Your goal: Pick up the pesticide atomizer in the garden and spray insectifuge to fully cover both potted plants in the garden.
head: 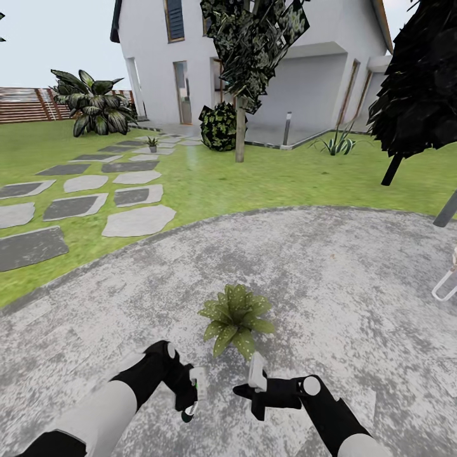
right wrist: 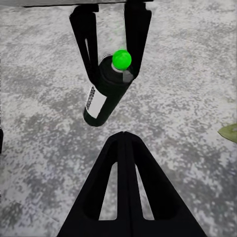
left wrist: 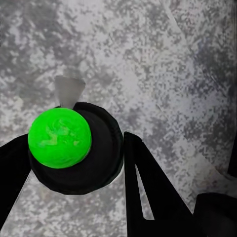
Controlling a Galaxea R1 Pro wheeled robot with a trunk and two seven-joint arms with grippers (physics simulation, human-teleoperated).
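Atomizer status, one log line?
left gripper: shut on pesticide atomizer | right gripper: shut, empty | potted plant: ahead

Pesticide atomizer: dark bottle, bright green mark on top, white label, tilted, gripped between the left claw fingers. Potted plant: low green rosette, whitish specks on leaves, on paved circle, at 12 o'clock.
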